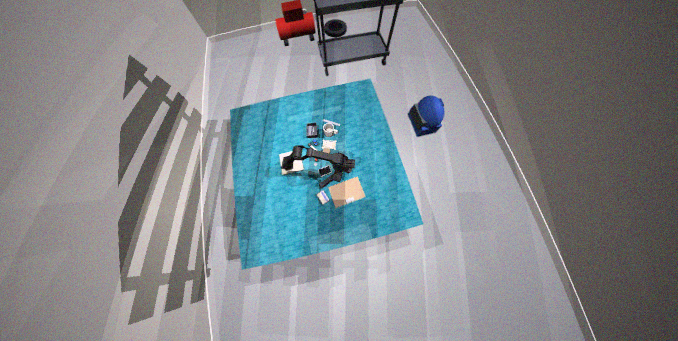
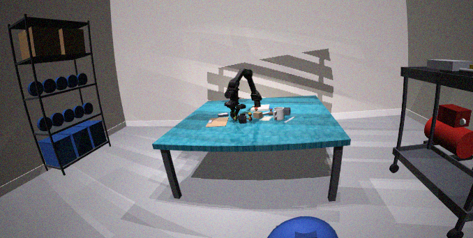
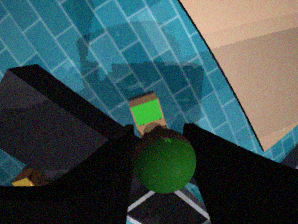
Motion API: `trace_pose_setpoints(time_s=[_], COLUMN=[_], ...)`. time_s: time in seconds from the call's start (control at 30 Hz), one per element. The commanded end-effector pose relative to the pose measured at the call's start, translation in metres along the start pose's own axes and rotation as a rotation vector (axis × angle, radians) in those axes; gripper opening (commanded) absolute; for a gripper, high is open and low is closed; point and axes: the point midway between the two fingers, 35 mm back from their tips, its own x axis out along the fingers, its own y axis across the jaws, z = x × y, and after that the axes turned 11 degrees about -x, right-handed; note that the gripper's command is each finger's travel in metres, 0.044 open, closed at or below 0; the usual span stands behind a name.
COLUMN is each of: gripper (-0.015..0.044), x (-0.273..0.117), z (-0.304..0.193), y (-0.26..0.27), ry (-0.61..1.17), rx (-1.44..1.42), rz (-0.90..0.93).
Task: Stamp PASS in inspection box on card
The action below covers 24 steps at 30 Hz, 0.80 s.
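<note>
My gripper [image 3: 158,131] [image 2: 235,116] is shut on the green-knobbed stamp [image 3: 166,162]. The green label on its body shows just beyond the fingertips. The stamp is over blue bench, beside a large tan sheet [image 1: 346,190] [image 2: 217,122] [image 3: 260,65] that is possibly the card; no inspection box can be made out on it. A dark pad with a white border [image 3: 167,210] [image 1: 325,170], probably the ink pad, shows partly behind the knob in the wrist view. The stamp's printing face is hidden.
A dark block [image 3: 55,112] lies left of the stamp in the wrist view, with a yellow-labelled stamp [image 3: 23,182] below it. A white mug [image 2: 279,114] and a brown block [image 2: 257,114] stand to the right in the exterior view. A small white box [image 1: 323,197] lies beside the tan sheet.
</note>
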Motion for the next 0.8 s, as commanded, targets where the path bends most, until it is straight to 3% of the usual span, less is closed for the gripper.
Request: trace_pose_setpoints(time_s=[0.0,0.17,0.5,0.63,0.77], gripper=[0.0000,0.0000,0.0263,0.0269,0.0269], x=[0.009,0.010,0.007,-0.002,-0.051], z=[-0.003,-0.003,-0.002,0.001,0.008], y=[0.000,0.000,0.000,0.000,-0.003], ry=[0.010,0.010,0.004,0.005,0.007], rx=[-0.004,-0.004,0.000,-0.001,-0.002], rz=[-0.002,-0.002,0.000,0.000,-0.001])
